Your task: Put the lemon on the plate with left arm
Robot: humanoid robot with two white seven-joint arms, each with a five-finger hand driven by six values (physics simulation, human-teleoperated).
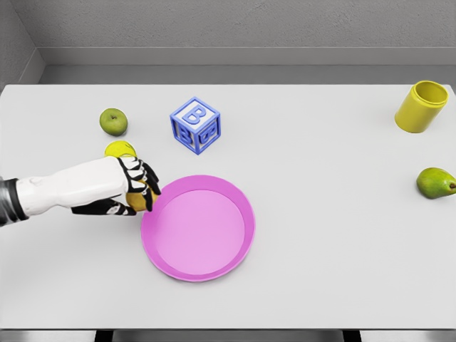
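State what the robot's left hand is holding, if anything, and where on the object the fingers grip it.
The left hand holds the lemon, black fingers wrapped over its top and side, just left of the pink plate.

Left arm (60, 187), entering at the left edge of the frame, middle height: smooth white shell over the forearm, rounded and tapering toward the wrist, matte finish with soft grey shading underneath. Dark grey ribbed collar at the far left edge, where the white casing ends. Left hand (135, 187), left of centre: five-fingered, black skeletal frame with white plates across the back and knuckles. Fingers (147, 178) segmented, black at the joints, white on the links between. Thumb side black along the lower edge. No visible cables, screws or markings.
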